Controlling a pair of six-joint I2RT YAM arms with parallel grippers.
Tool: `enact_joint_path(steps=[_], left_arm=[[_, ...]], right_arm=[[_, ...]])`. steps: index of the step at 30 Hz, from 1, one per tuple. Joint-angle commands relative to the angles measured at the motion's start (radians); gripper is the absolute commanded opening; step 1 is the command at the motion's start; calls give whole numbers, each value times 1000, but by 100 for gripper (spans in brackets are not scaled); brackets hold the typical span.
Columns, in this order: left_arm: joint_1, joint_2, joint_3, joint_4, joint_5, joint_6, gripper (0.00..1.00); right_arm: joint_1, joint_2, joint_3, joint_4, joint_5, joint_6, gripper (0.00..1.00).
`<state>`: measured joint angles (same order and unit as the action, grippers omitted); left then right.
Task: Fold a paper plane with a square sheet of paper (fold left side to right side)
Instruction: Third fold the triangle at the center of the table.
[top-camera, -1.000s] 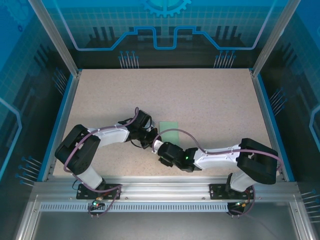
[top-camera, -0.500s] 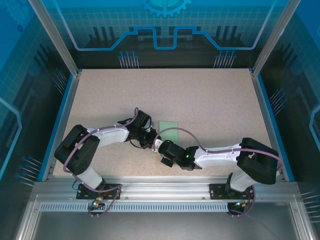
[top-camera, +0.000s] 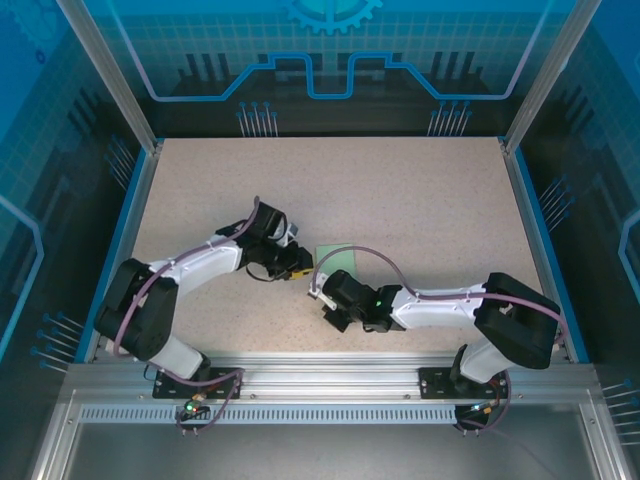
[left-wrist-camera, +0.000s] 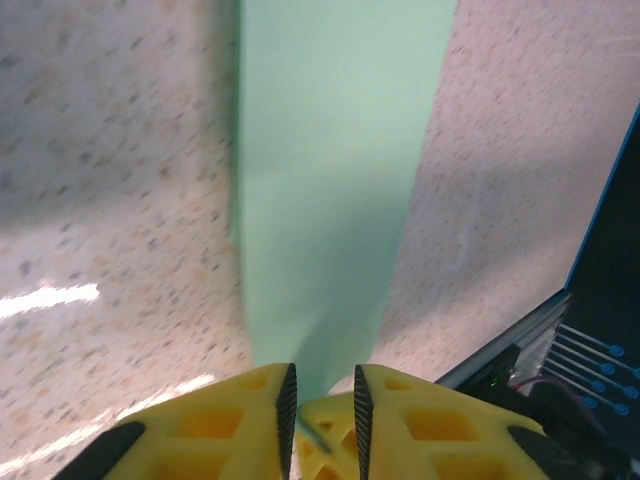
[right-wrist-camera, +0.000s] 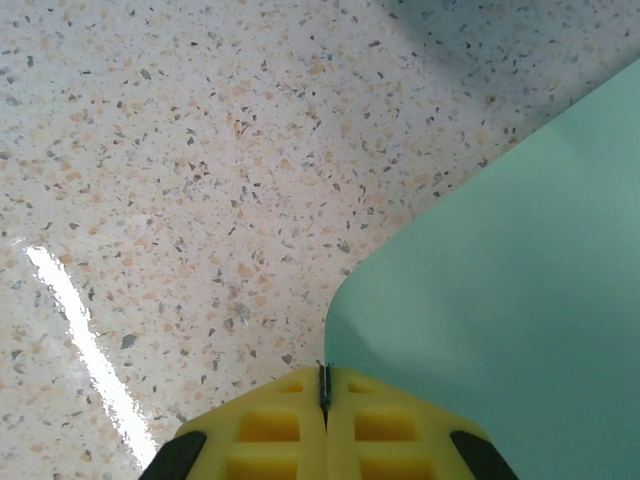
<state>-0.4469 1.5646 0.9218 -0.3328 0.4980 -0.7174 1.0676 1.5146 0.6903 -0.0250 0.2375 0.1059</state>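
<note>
Your left hand (left-wrist-camera: 325, 390), at the bottom of its wrist view, stands narrowly parted above and beside the paper sheet (left-wrist-camera: 330, 150); keep it clear; your right hand (right-wrist-camera: 324, 378) looks pinched shut on a lifted corner, so carry it over low and match edges before creasing. The sheet lies on the bench (top-camera: 420, 190) at the overhead frame's centre; pale mint, matte, unmarked.

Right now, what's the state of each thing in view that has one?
green paper sheet: mostly lying on the table, one edge curled up.
left end effector: slightly open, nothing in the gap.
right end effector: shut, apparently pinching the curled edge.
</note>
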Motion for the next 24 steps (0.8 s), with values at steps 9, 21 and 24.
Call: enact_joint_path(steps=[9,21,24], left_arm=[[-61,293,265,-73,45,152,17],[-111,477,388,-135,16,203,12],[-112,502,397,-148,2,212,10]], right_arm=[[-56,-16,2,26,-115,92,0],[-122,-29,-33,71,-202,137,0],[-143,-39,-44,59,-196,135,0]])
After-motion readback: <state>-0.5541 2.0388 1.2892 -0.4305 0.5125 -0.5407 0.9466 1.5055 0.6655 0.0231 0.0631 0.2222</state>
